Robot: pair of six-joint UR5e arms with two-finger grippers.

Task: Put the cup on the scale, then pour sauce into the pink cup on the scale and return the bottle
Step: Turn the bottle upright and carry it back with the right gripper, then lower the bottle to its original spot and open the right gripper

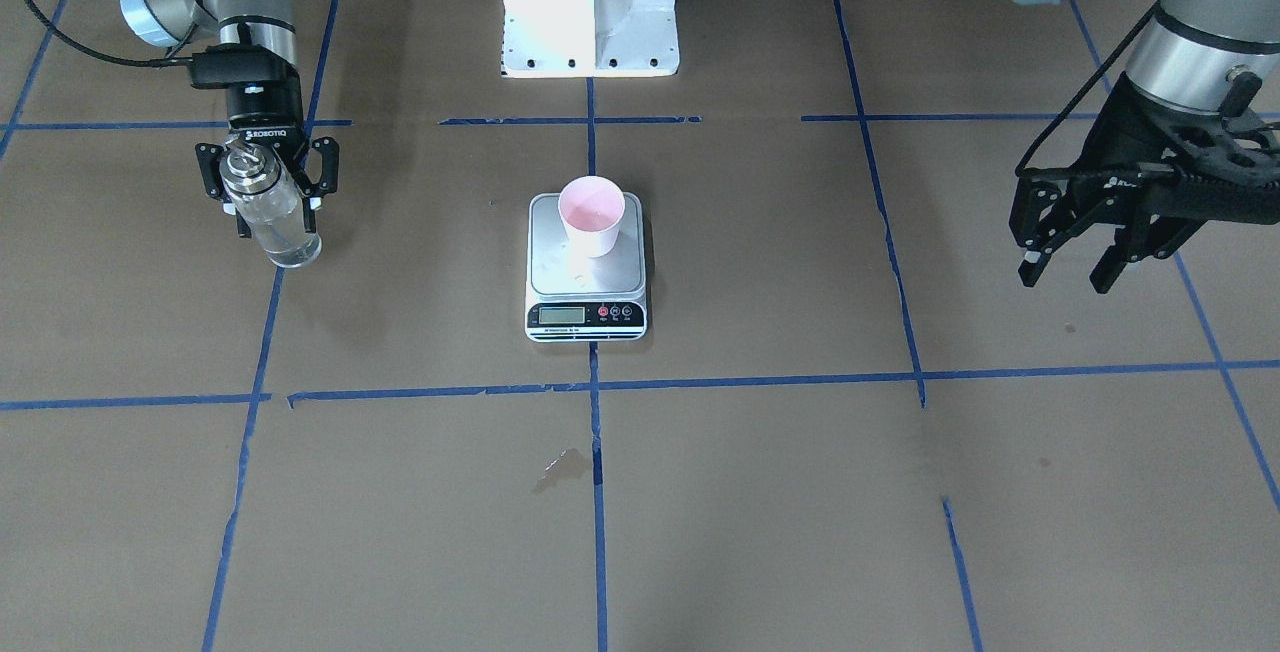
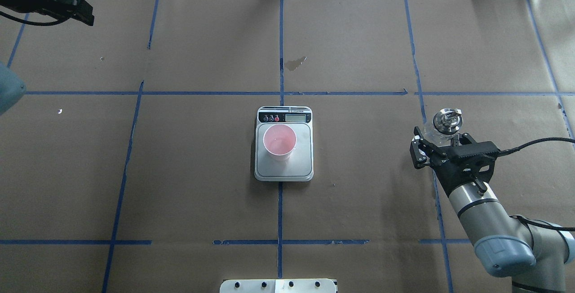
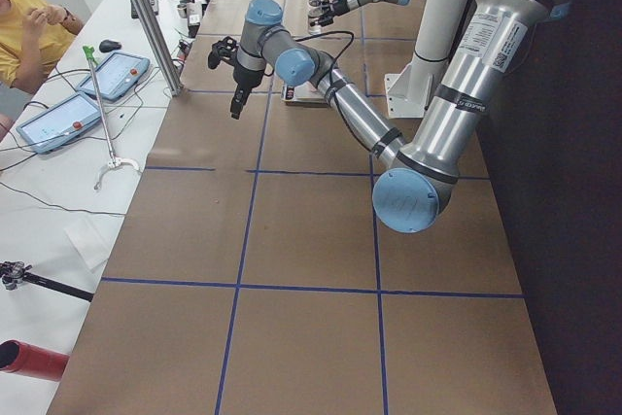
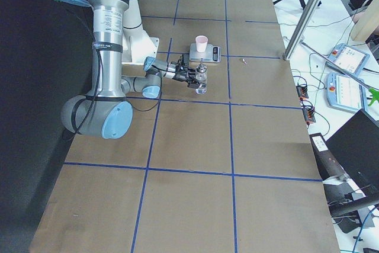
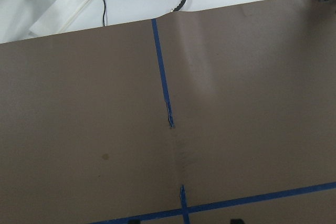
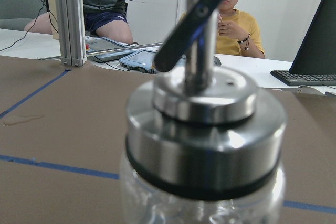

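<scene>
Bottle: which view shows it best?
Front-facing: the whole bottle, spout to base, between the right pincer's fingers. Overhead shows mostly its metal top; right wrist only the collar, close up; exterior right shows it small; the others, hardly or nothing.

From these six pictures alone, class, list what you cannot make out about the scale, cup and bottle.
Scale display: too small to read in the front and overhead views.
Cup: whether liquid is inside, too small to tell.
Bottle: blurred close-up in the right wrist view, its body cut off by the lower edge.
</scene>
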